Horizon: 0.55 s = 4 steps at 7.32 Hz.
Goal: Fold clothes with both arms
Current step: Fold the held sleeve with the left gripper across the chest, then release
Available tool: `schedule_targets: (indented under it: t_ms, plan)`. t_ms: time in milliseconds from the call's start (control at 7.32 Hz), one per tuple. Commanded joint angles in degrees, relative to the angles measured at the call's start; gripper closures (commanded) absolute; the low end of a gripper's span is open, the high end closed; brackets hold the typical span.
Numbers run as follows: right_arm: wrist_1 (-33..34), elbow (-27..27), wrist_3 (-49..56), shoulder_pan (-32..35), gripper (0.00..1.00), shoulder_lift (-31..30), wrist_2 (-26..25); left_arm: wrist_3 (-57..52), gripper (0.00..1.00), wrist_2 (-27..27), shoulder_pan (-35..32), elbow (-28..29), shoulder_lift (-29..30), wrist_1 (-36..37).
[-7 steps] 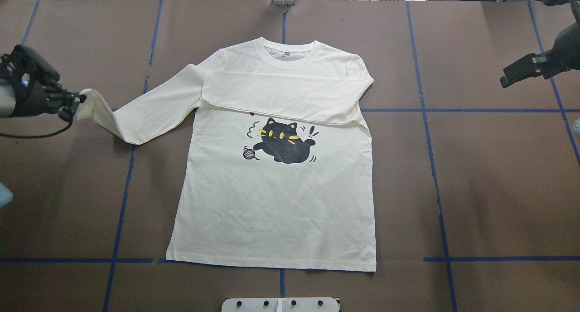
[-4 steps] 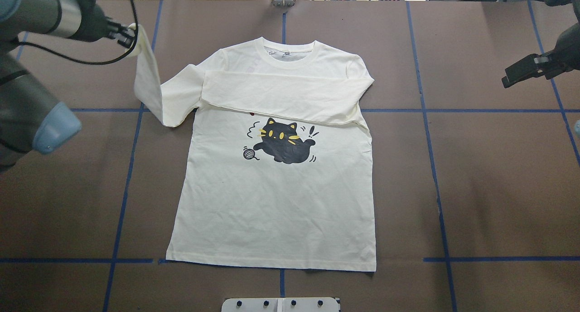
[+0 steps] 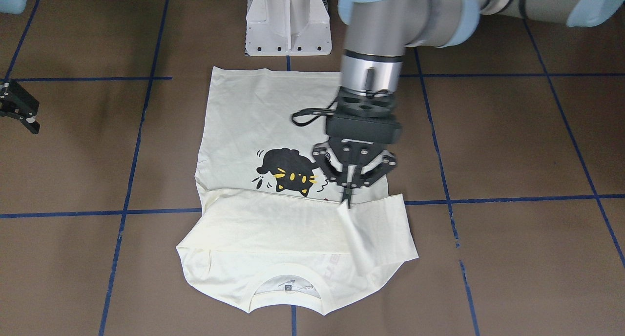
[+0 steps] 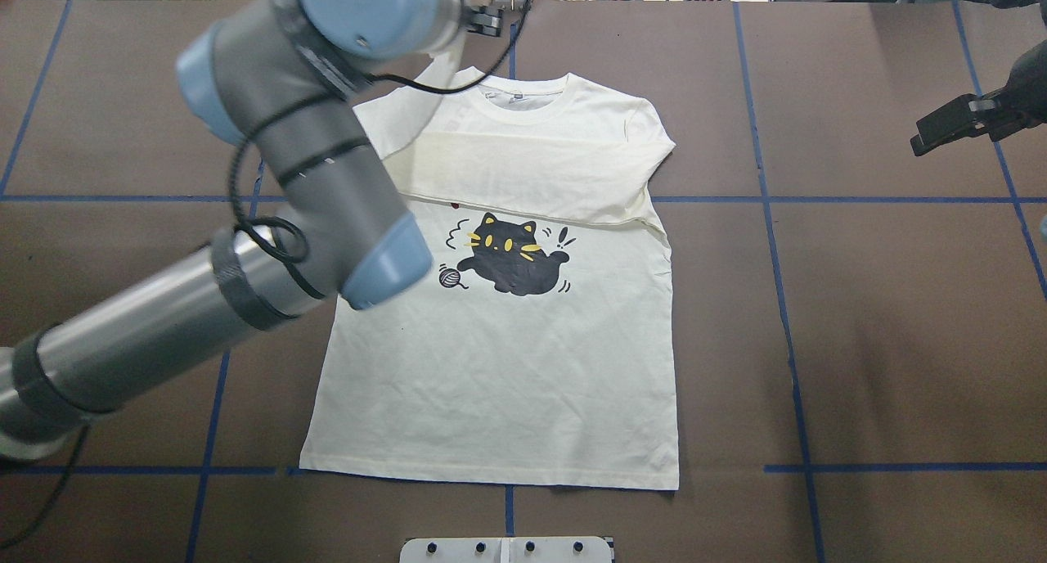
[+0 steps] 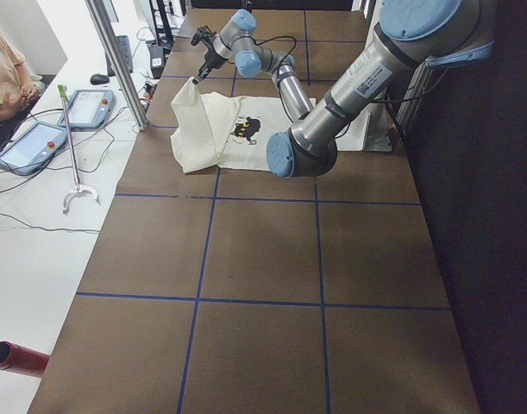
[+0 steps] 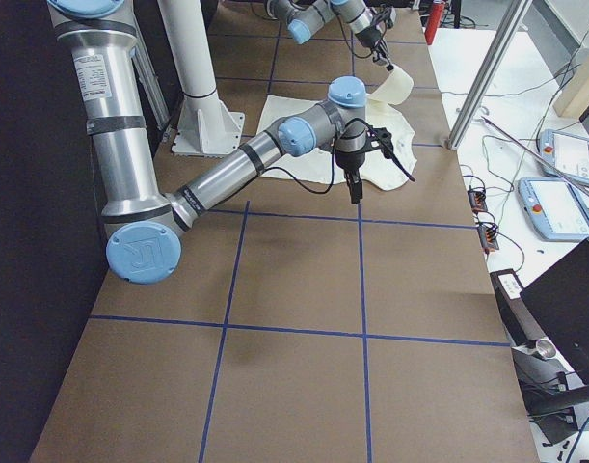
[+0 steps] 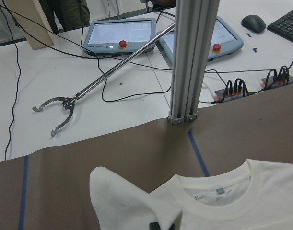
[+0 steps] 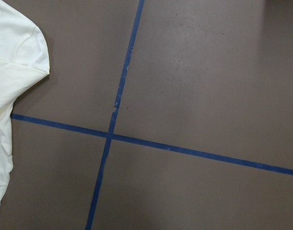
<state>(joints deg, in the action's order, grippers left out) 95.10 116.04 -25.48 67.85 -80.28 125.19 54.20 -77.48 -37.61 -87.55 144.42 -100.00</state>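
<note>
left arm point(image 3: 373, 77): sleeve fold, my jaws pinching sleeve point(image 3: 359, 243) cuff mid-frame
right arm point(image 6: 236, 166): off shirt point(image 4: 491, 367), jaws unclear
next: lay flat, release

Your robot: left arm point(image 4: 311, 162) and right arm point(image 6: 227, 174) are grey metal tubes with light-blue joint caps point(image 4: 384, 260), plus a thin black cable point(image 3: 305, 117) at the wrist, a black screw-studded left gripper point(image 3: 347, 199), and a white pedestal base point(image 3: 288, 18).
</note>
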Motion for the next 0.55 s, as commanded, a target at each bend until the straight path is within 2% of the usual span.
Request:
schedule_targets:
  t_ms: [0, 273, 410]
  plan:
    - [0.1, -0.1, -0.8, 0.2, 0.00, 0.0, 0.0, 3.2, 1.00, 13.7, 10.0, 6.3, 3.4, -2.0]
    - [-0.4, 0.1, -2.6, 0.2, 0.00, 0.1, -0.1, 3.1, 1.00, 16.0, 13.1, 17.3, 8.0, -8.7]
    - [-0.4, 0.0, -2.6, 0.2, 0.00, 0.1, -0.2, 2.6, 1.00, 15.6, 13.2, 19.6, 8.8, -11.4]
